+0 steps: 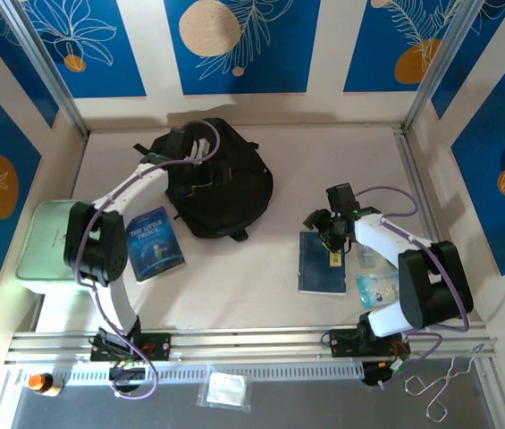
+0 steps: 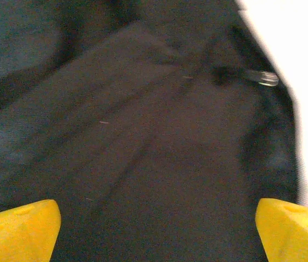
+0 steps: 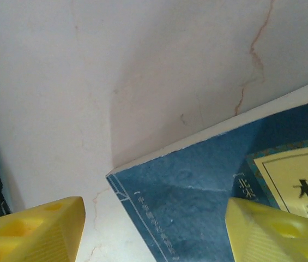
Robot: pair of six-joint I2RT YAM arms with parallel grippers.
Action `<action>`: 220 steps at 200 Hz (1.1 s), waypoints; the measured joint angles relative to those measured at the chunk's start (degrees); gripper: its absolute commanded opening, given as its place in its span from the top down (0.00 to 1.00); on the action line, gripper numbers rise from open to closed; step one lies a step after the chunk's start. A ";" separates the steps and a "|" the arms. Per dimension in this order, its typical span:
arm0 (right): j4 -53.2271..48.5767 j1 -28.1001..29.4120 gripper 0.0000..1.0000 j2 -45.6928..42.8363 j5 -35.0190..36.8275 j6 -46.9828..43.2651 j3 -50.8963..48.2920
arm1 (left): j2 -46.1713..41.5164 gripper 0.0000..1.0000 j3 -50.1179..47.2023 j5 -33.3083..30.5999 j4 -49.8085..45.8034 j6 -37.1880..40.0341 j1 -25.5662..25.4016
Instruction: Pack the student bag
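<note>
Pale, veined tabletop [image 1: 261, 268] between blue-patterned walls [image 1: 234, 45]. The student bag [image 1: 225, 201], black and slumped, lies near the far edge, left of centre. Its fabric is blurred beneath the left gripper [image 2: 156, 218], whose jaws are spread and empty. The right gripper [image 3: 154, 218], likewise released, hovers over the corner of a blue book [image 3: 197, 202], its cover cut off.

Black student bag [image 1: 225, 192], flat, far-centre.
</note>
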 measured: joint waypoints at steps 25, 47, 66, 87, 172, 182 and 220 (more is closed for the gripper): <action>1.84 -0.44 0.33 2.64 -0.15 1.22 0.20 | -3.04 0.00 -0.46 2.03 1.16 -1.57 -3.93; 3.54 -0.57 0.33 5.11 0.37 3.30 2.10 | -2.84 0.00 -0.63 3.34 2.38 -2.91 -8.57; 6.12 -0.85 0.33 7.50 0.52 5.16 3.78 | -1.99 0.00 -0.63 4.72 3.74 -4.96 -12.28; 8.04 -1.73 0.35 10.27 -0.37 5.90 6.32 | -0.59 0.01 -0.61 5.75 5.99 -7.85 -15.56; 0.50 -6.73 0.37 3.58 -1.20 -5.79 7.91 | 11.52 0.17 6.03 5.99 6.40 -13.84 -24.13; -1.66 -6.95 0.39 1.99 0.02 -7.78 7.91 | 12.87 0.21 7.34 5.86 6.25 -14.01 -24.85; -9.97 -7.80 0.54 -1.01 5.11 -13.27 7.82 | 17.66 0.31 11.56 5.66 4.87 -15.04 -25.97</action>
